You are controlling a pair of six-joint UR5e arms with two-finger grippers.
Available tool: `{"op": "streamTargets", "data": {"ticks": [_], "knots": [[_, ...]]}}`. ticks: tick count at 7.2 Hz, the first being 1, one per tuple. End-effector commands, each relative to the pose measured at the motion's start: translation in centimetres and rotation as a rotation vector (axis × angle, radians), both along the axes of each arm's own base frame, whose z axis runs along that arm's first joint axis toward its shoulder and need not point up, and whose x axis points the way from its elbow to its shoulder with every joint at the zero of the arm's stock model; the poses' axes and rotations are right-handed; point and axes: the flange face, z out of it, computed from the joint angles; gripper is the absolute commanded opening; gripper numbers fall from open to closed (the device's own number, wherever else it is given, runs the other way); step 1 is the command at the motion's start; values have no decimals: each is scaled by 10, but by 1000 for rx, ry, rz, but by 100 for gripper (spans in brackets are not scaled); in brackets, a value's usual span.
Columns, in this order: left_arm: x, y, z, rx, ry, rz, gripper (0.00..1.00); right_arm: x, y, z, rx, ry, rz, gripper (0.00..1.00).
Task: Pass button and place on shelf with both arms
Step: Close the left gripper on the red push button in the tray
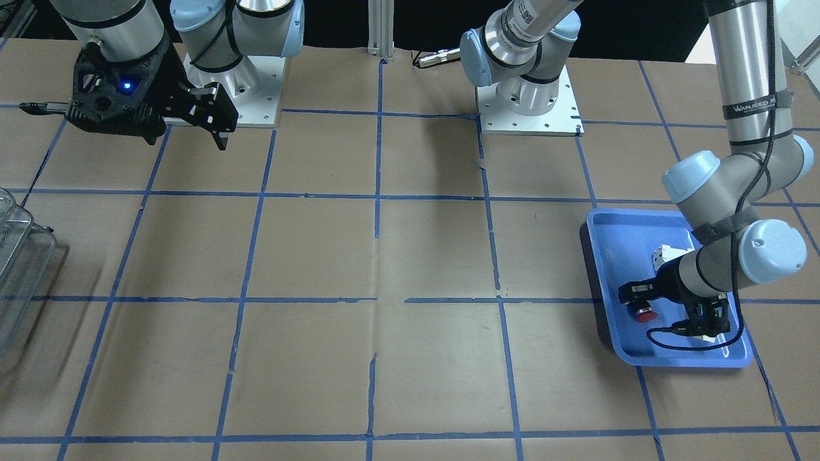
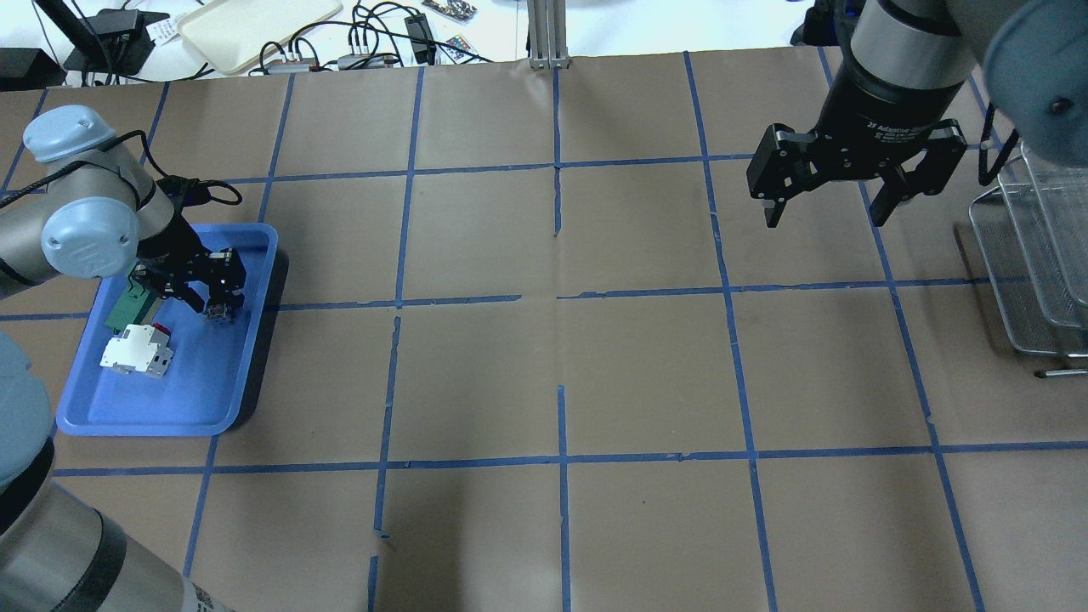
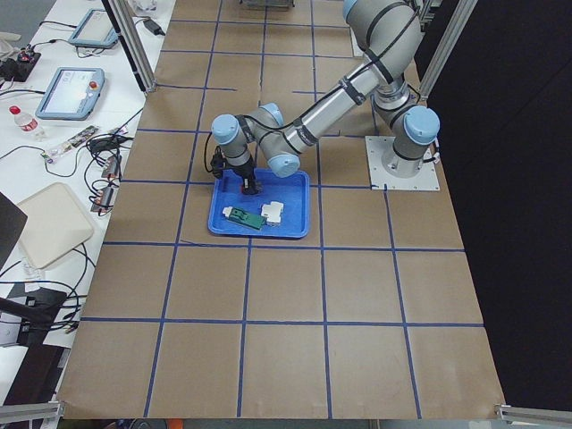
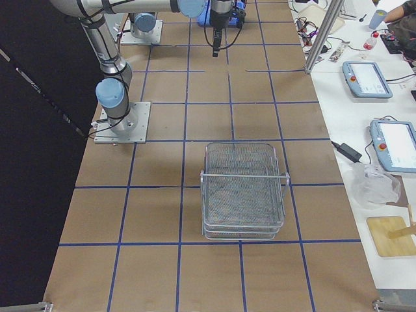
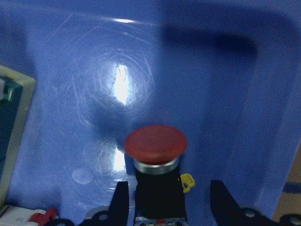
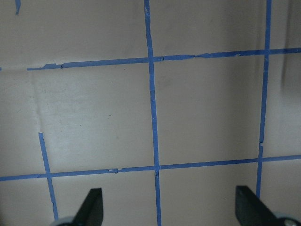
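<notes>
Button (image 5: 155,141) not yet picked up

Left gripper (image 5: 168,190) jaws straddle it, slightly apart, not clamped; it lies in the blue tray (image 2: 255,340). Right gripper (image 2: 824,219) hangs wide open near the shelf (image 4: 244,188). Grasp, handover, shelving all left

Robotics lab cell. The left arm (image 1: 746,77) and right arm (image 1: 112,19) are bolted to white base plates (image 1: 557,125) on a brown-papered table (image 1: 307,250) marked with a blue tape grid (image 2: 557,293). Aluminium extrusion post (image 2: 548,30) top centre overhead. Teach pendants (image 4: 367,79) on the white bench (image 4: 338,104), right edge of the right-side view. Cable tangle (image 2: 374,38) upper left overhead.
</notes>
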Motion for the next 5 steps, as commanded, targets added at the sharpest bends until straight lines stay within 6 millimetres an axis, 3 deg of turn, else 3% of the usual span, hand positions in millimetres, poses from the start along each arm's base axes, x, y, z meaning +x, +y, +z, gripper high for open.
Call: {"op": "streamTargets", "data": {"ticks": [1, 2, 3, 5], "knots": [[1, 5, -4, 8, 5, 0, 9, -1, -1, 0, 0, -8, -5, 100], [2, 3, -1, 1, 3, 0, 0, -3, -1, 0, 0, 1, -6, 100], [5, -5, 11, -30, 0, -58, 0, -2, -1, 0, -2, -3, -11, 100], [1, -38, 65, -133, -7, -256, 0, -5, -2, 1, -8, -12, -21, 100]]}}
